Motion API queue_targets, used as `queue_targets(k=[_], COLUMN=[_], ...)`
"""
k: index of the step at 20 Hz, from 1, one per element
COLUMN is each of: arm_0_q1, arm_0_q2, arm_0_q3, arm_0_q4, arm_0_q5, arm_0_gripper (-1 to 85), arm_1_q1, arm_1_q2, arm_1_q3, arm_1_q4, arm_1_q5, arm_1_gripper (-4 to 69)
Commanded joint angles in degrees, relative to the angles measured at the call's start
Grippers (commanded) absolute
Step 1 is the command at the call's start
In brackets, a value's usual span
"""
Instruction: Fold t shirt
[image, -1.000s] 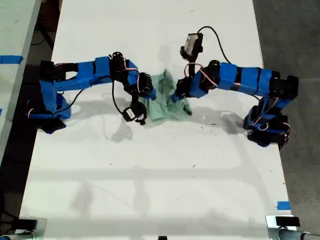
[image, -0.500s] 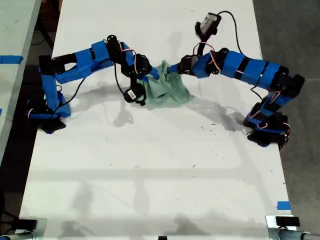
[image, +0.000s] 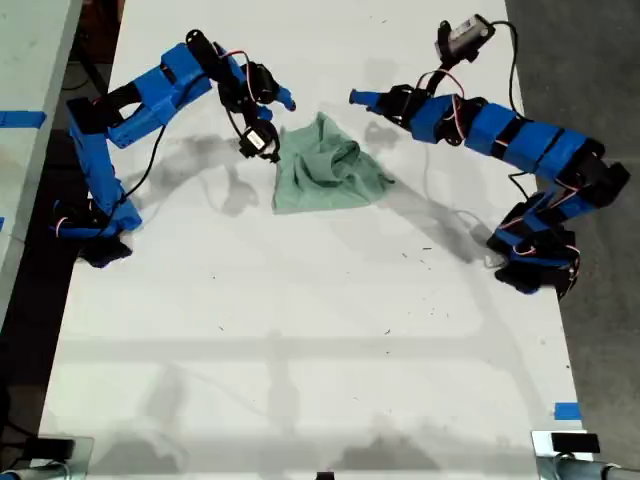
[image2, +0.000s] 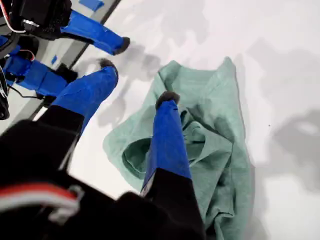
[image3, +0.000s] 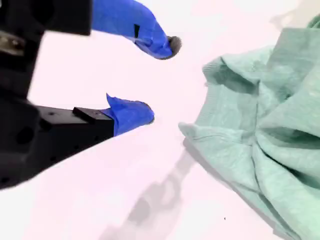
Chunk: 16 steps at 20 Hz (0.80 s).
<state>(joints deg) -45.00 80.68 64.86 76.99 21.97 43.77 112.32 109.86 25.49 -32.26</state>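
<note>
T shirt (image: 325, 172): pale mint-green cloth, lying crumpled on the white table (image: 300, 350), with bunched folds across its middle.
T shirt position: in the upper half of the exterior view, near the table's centre line, between the two grippers and slightly nearer the camera than both.
T shirt contact: resting on the table only; the exterior view shows neither gripper holding it.
My first gripper (image: 362, 98): on the arm at the exterior view's right, raised and pointing toward the exterior view's left, just beyond the shirt's upper edge.
First gripper fingers (image2: 167, 130): apart, with nothing between them. In the first wrist view one finger shows in front of the cloth (image2: 220, 125) and the other in front of bare table.
My second gripper (image: 280, 98): on the arm at the exterior view's left, raised beside the shirt's upper corner and pointing toward the exterior view's right.
Second gripper fingers (image3: 135, 115): apart and empty, over bare table. In the second wrist view a ribbed hem of the shirt (image3: 265, 125) lies just beside them, not touching.
Gripper spacing: the two tips face each other across a gap above the shirt's far edge.
Second arm camera (image: 258, 140): hangs under the wrist, close to the shirt's corner.
Table surface: white, with small dark specks and arm shadows.
</note>
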Motion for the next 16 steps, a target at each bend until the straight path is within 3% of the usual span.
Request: queue_targets(k=[1, 5, 7, 9, 12, 16], arm_0_q1=[0.18, 2.99, 6.5, 12.48, 23.64, 40.43], arm_0_q2=[3.52, 10.9, 23.29, 36.56, 53.96, 75.94], arm_0_q3=[-2.02, -1.14, 6.77, 13.97, 31.03, 61.35], arm_0_q4=[2.11, 13.18, 13.45, 13.54, 12.66, 2.99], arm_0_q5=[-0.09, -1.76, -3.16, -7.03, -17.75, -35.51], arm_0_gripper=[16.0, 8.1, -0.1, -0.1, -0.1, -0.1], arm_1_q1=[2.37, 0.88, -2.11, -7.65, -16.61, -38.23], arm_1_q2=[3.16, 0.44, 3.52, 14.06, 38.85, 61.17], arm_1_q3=[-6.42, -26.1, -28.83, -23.03, -6.68, 20.39], arm_1_q4=[10.11, 52.12, 68.03, 73.65, 74.62, 70.31], arm_1_q5=[-2.2, -4.57, -2.55, -0.35, 6.5, 24.17], arm_1_gripper=[17.0, 10.1, 7.2, 4.9, 1.5, 1.5])
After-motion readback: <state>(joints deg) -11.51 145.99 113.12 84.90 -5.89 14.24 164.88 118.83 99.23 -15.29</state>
